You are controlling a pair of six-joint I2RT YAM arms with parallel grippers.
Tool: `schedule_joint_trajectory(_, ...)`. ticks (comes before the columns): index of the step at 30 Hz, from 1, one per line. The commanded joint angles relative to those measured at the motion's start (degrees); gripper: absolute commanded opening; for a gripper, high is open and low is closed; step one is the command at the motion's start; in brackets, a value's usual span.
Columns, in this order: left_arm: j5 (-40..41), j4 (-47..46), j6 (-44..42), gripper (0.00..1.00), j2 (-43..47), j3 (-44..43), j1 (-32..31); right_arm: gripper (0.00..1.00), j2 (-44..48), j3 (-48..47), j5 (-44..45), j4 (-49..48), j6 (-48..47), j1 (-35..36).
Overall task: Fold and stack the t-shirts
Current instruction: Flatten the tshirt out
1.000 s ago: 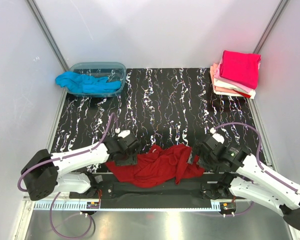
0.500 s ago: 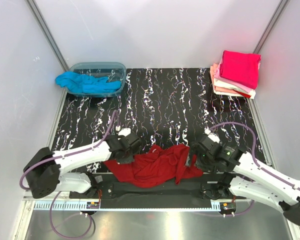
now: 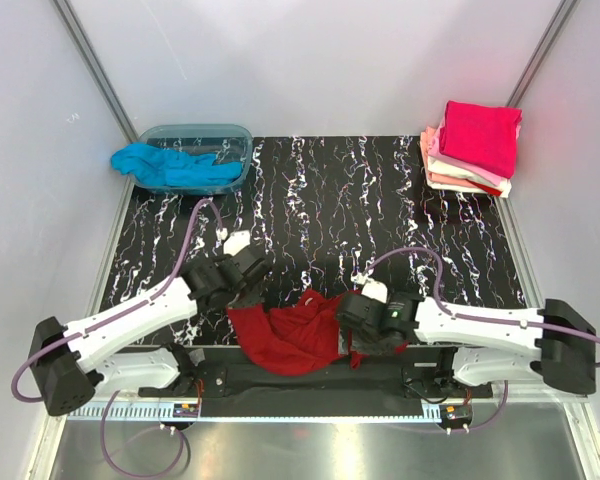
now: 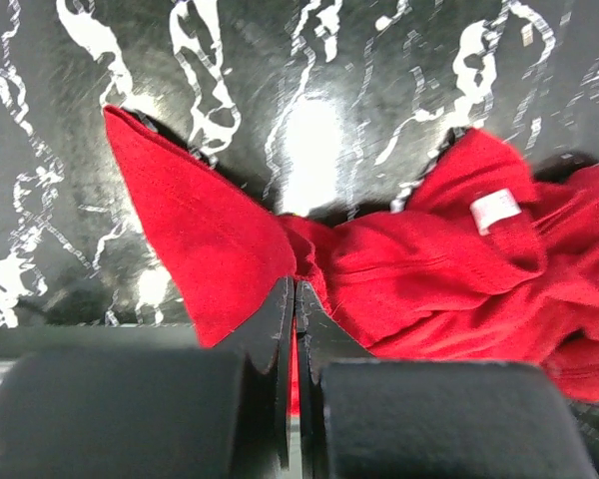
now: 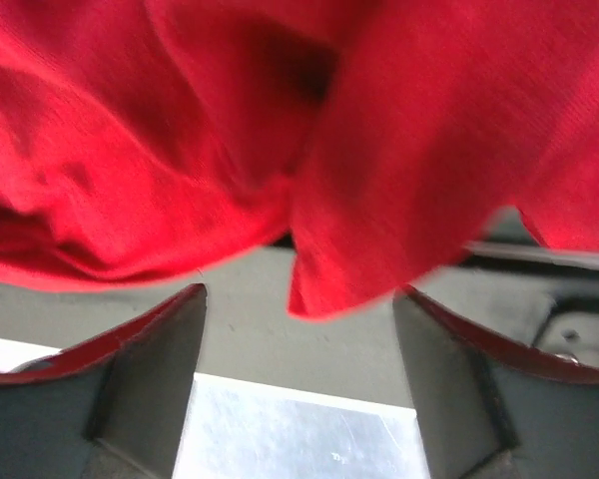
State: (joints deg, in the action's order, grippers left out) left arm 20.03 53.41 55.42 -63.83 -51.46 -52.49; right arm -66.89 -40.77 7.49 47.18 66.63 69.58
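Pinching a fold of the dark red t-shirt [image 3: 285, 340], the left tool [image 4: 295, 297] is clamping tight, its fingers pressed together on the cloth. That shirt is lying crumpled at the near edge of the desk [image 3: 360, 200], its white neck tag [image 4: 495, 210] facing up. The right tool [image 5: 299, 299] is gaping wide, red cloth hanging between its spread fingers, gripping nothing. The turquoise t-shirt [image 3: 155, 163] is draping over the plastic tub [image 3: 235, 150] at far left; the folded stack [image 3: 475, 140], magenta on top, is sitting at far right.
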Motion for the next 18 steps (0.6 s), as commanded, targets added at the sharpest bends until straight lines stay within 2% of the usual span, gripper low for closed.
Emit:
schedule_joint_trajectory(1,1.76,0.99,-0.40,0.00,3.27,0.40,0.54,0.73,-3.40,-0.79,3.59,-5.96,0.61,-0.41)
schedule_joint_trajectory(2,1.94,1.34,-0.66,0.00,3.80,0.40,0.81,0.60,-4.38,-1.06,3.41,-5.78,0.17,-1.89)
schedule_joint_trajectory(4,2.20,2.05,-0.84,0.00,5.46,0.40,1.51,0.47,-6.93,-1.33,1.93,-6.48,-1.94,-3.57)
schedule_joint_trajectory(5,2.29,2.14,-1.36,0.00,6.00,0.40,2.21,0.36,-7.63,-1.33,0.96,-7.27,-2.81,-4.79)
schedule_joint_trajectory(7,2.20,2.49,-1.80,0.00,7.31,0.31,3.44,0.22,-8.52,-1.50,-0.28,-7.63,-4.48,-6.82)
schedule_joint_trajectory(9,2.20,3.01,-2.59,0.00,7.84,0.05,4.23,0.00,-7.21,-2.02,0.59,-7.10,-4.93,-7.26)
schedule_joint_trajectory(12,2.20,3.89,-4.96,0.00,8.55,-1.35,6.34,0.00,-3.79,-5.96,5.58,-0.36,-5.54,-7.62)
schedule_joint_trajectory(14,1.42,4.16,-8.46,0.00,8.90,-4.07,9.76,0.00,-1.50,-10.09,8.41,6.66,-7.82,-11.20)
schedule_joint_trajectory(15,1.07,4.51,-9.88,0.00,9.08,-5.22,11.17,0.00,1.65,-10.81,8.60,7.48,-11.57,-13.66)
schedule_joint_trajectory(16,0.80,4.69,-11.20,0.00,9.25,-7.92,14.14,0.00,3.68,-11.25,7.55,7.66,-14.05,-20.82)
schedule_joint_trajectory(17,0.45,4.86,-13.91,0.00,9.34,-9.43,15.56,0.00,5.61,-11.34,5.72,6.10,-16.68,-25.07)
schedule_joint_trajectory(18,0.19,5.30,-15.15,0.00,9.17,-11.10,16.97,0.00,8.24,-12.04,0.91,5.39,-19.23,-29.29)
